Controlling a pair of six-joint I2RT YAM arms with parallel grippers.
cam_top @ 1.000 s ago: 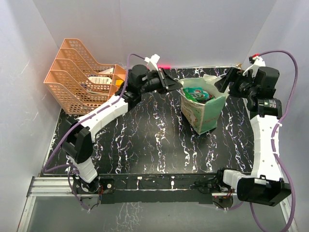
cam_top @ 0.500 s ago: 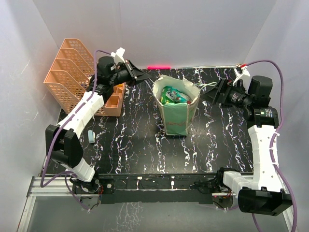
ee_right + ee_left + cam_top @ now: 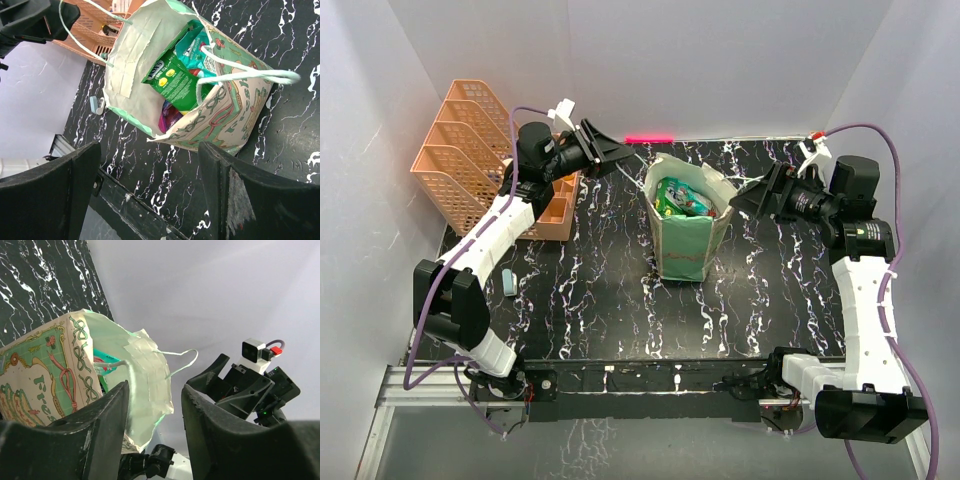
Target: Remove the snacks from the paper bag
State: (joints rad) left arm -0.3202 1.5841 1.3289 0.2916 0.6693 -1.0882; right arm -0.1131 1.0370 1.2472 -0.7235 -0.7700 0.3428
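Observation:
The paper bag (image 3: 684, 240) stands upright at the middle back of the table, mouth open. Snacks (image 3: 680, 198) fill it: the right wrist view shows a green packet (image 3: 175, 82), a teal one (image 3: 199, 47) and a purple-pink one (image 3: 170, 116) inside the bag (image 3: 235, 107). My left gripper (image 3: 612, 152) hovers open and empty just left of the bag's rim, and the bag (image 3: 55, 375) shows past its fingers (image 3: 102, 432). My right gripper (image 3: 748, 197) hovers open and empty just right of the rim, near a string handle (image 3: 250, 76).
A peach mesh tray rack (image 3: 465, 150) stands at the back left, under my left arm. A small light-blue object (image 3: 508, 283) lies on the black marbled table (image 3: 620, 300) at the left. White walls close in the back and both sides.
The bag stands further left than a second ago. My left arm has swung back toward the rack, and my right gripper has followed the bag left. The light-blue object now lies on the table.

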